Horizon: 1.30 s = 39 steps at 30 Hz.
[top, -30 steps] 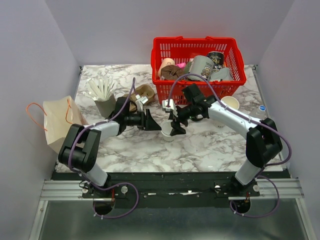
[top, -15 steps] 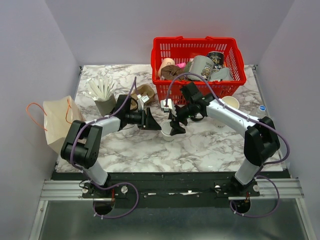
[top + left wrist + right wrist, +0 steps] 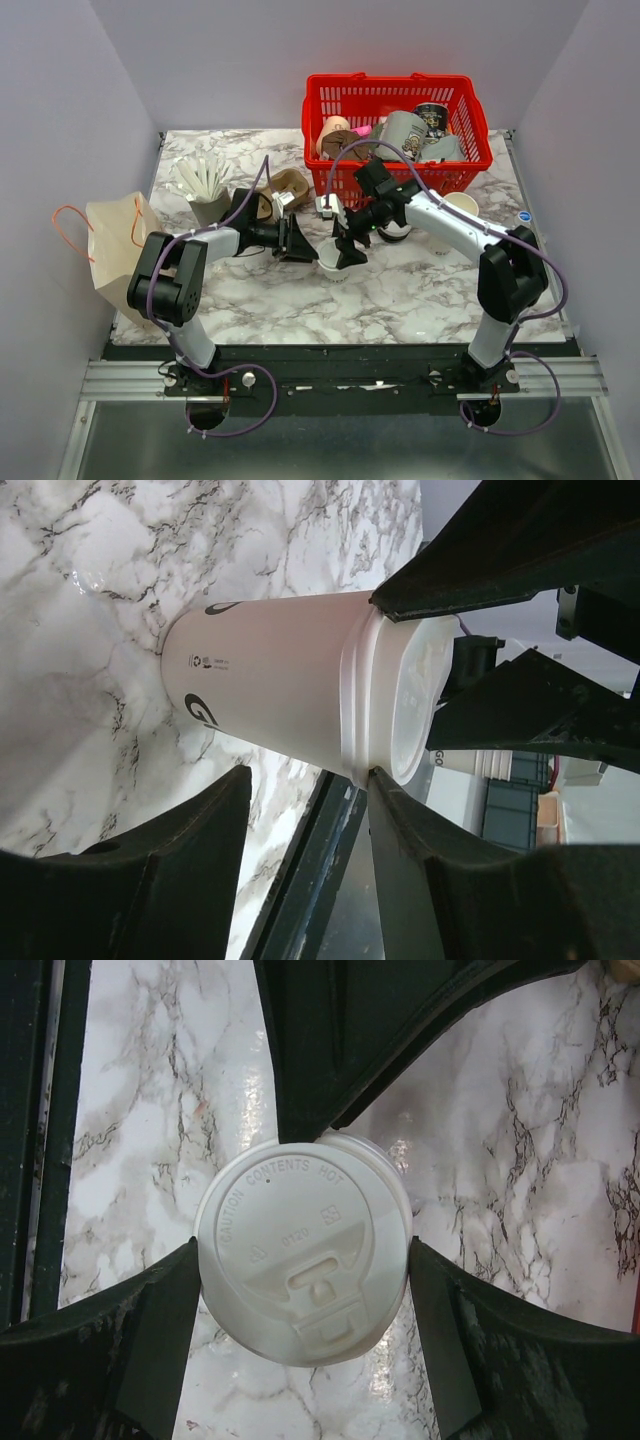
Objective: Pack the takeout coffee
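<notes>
Brown paper bag [image 3: 113, 252] stands at the left edge of the table [image 3: 400, 292], well apart from the cup. Left gripper [image 3: 308, 248]: jaws parted, tips at the coffee cup [image 3: 270, 680], not clamped on it. Cup stands upright on the marble near mid-table, outside the bag, lid [image 3: 290, 1220] on. Right gripper [image 3: 303, 1252]: fingers pressed to both sides of the lid, grasping the cup. Red basket [image 3: 455, 175] sits behind, just right of centre.

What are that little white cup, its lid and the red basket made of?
The cup looks like matte paper with printed marks; the lid like slightly glossy plastic, its lettering moulded in; the red basket is probably plastic, a moulded lattice.
</notes>
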Motion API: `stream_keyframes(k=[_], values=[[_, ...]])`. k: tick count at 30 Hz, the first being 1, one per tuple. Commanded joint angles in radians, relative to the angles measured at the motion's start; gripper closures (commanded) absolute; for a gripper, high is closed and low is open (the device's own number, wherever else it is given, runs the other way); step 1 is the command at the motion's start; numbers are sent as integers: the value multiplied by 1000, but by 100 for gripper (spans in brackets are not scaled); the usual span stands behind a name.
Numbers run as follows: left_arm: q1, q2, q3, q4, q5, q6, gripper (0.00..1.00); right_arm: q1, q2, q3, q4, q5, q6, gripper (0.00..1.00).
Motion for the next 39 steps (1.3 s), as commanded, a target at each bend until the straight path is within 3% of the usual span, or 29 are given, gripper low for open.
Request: stream_keyframes(k=[1, 6, 15, 27, 39], values=[[2, 30, -59, 68, -250, 35, 43, 47, 137, -152, -100, 185, -49, 34], [0, -34, -125, 315, -169, -42, 41, 47, 105, -186, -55, 196, -40, 33], [0, -10, -230, 889, -117, -395, 40, 47, 129, -168, -66, 206, -26, 33], [0, 51, -191, 855, -130, -421, 42, 47, 145, -157, -66, 216, -14, 33], [10, -57, -245, 668, -149, -252, 42, 48, 157, -148, -70, 220, -6, 33]])
